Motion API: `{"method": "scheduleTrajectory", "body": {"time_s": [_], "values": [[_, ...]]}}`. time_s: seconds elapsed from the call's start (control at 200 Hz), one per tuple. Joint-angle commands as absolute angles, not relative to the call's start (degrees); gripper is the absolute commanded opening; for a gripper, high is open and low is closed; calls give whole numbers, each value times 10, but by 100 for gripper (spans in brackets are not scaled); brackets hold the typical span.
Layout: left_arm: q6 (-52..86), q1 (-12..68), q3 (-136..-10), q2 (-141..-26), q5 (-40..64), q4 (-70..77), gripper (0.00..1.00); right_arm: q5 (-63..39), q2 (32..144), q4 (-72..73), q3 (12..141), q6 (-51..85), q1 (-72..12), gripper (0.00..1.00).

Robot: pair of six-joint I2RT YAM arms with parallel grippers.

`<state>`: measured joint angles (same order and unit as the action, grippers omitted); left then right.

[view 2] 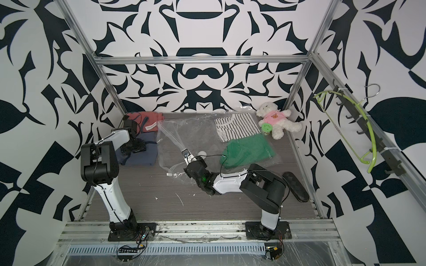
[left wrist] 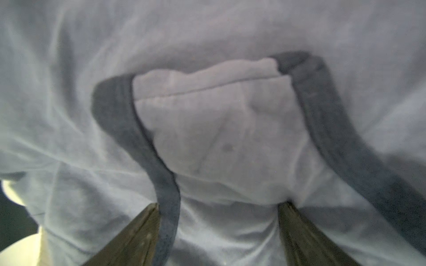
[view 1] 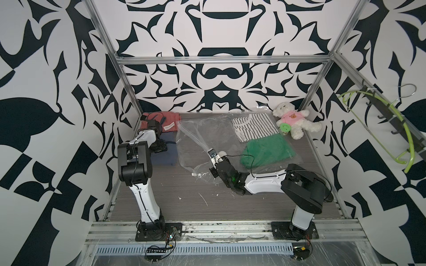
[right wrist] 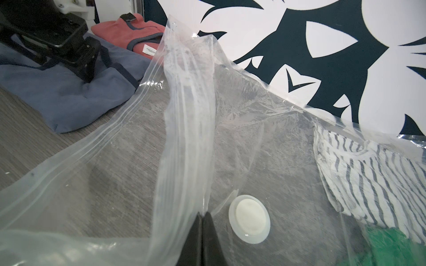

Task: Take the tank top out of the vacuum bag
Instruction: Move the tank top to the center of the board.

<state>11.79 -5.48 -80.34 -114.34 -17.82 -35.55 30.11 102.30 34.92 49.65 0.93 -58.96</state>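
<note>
The left gripper point(view 1: 159, 145) stands over the tank top point(view 1: 167, 157), as I take the blue garment with darker straps to be. It lies on the table outside the vacuum bag point(view 1: 200, 129), just beside the bag's edge, so the main step looks done. The gripper's jaws are spread, tips down on the cloth with a hump of it between them, clamping nothing. A red garment point(view 1: 166, 119) sits just beyond it. To its right, the right gripper point(right wrist: 202, 215) is pressed together on a raised fold of the bag's upper sheet, with the valve disc point(right wrist: 250, 218) just beside its tips. Beyond that gripper, a striped garment point(view 1: 253, 126) and a green garment point(view 1: 265, 152) lie inside the bag. What seems left is lifting the left gripper clear and letting the plastic go. The left wrist view shows no strap snagged on a finger. The right arm covers the bag's near edge, and a dark object point(view 2: 296, 186) behind that arm I cannot identify.
</note>
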Motion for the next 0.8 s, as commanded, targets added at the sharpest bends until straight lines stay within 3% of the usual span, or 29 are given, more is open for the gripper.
{"method": "scheduleTrajectory", "body": {"time_s": [0.0, 0.395, 0.795], "values": [[103, -49, -794, -1158, -181, -341, 86, 321, 1010, 363, 509, 3, -589, 5], [105, -46, -779, -1138, -195, -334, 86, 320, 1009, 362, 510, 2, -590, 5], [172, -32, -688, -920, -173, -259, 87, 301, 1005, 339, 519, 8, -589, 5]]}}
